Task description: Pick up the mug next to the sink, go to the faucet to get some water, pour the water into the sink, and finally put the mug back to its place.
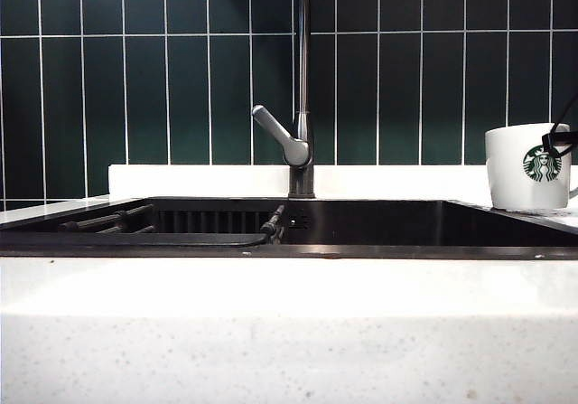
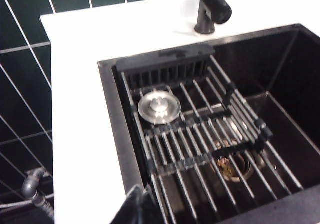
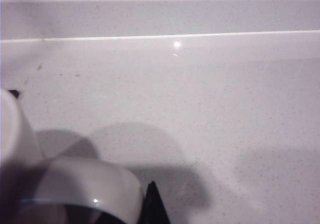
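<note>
The mug (image 1: 528, 166) stands upright on the white speckled surface (image 1: 289, 332) to the right of the sink (image 1: 379, 223), its long axis vertical and its mouth up; its green round siren logo (image 1: 541, 164) faces the exterior camera, and no lettering on it can be read; the handle shows only as a sliver at the far right edge. The faucet (image 1: 302, 79) rises straight up behind the sink, its lever (image 1: 278, 135) angled up and to the left. A wire rack (image 2: 200, 134) spans the left part of the sink, with a round metal stopper (image 2: 159, 107) lying on it. The right gripper (image 3: 150, 204) sits at the mug's handle side with its fingers together, and whether they pinch the handle cannot be told; the left gripper (image 2: 137, 209) hangs over the sink's left front rim, fingers closed on nothing.
</note>
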Available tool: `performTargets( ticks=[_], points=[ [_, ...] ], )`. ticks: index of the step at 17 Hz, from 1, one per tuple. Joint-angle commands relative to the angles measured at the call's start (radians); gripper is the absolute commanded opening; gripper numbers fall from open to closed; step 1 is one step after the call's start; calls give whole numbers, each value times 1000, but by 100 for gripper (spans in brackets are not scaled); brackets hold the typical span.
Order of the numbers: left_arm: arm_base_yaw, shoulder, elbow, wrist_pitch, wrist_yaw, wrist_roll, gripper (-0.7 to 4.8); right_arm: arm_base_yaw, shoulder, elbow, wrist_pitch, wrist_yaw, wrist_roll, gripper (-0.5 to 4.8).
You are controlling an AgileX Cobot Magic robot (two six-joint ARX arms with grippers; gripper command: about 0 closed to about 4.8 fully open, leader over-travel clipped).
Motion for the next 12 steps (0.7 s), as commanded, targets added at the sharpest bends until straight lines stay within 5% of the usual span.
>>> performTargets(
  ticks=[1,7,10,12],
  points=[
    [0,-1,-1,4,0,0,-6,-12,-4,5,3,21,-19,-1],
    [0,-1,-1,-14,1,0,-6,-68,-4,5,3,-19,-6,7],
    [0,-1,-1,-14,1,1,-6,-66,-8,5,-35,-40,21,136],
    [0,-1,-1,-14,1,8,-6,-66,-42,5,-109,-40,21,140]
  ],
)
